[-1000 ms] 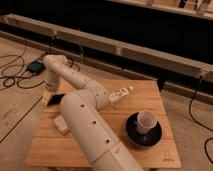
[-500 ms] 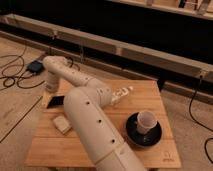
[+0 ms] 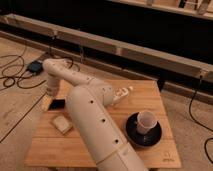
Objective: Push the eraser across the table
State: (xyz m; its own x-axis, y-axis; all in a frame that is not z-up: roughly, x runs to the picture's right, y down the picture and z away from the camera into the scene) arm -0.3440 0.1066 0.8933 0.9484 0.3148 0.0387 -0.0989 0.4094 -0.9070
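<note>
Mid-push, looks like — gripper (image 3: pixel 47 102) down at the table (image 3: pixel 145 90) left edge, touching the eraser (image 3: pixel 58 104); jaws can't tell. Next: steady sideways shove, staying low — no lifting.

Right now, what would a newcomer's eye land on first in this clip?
The big white arm fills the middle, sweeping from the bottom edge up and back to the table's left side. There the gripper comes down at the left edge, right beside the black eraser, with a pale block just in front. On the right, a white cup sits on a dark saucer.
</note>
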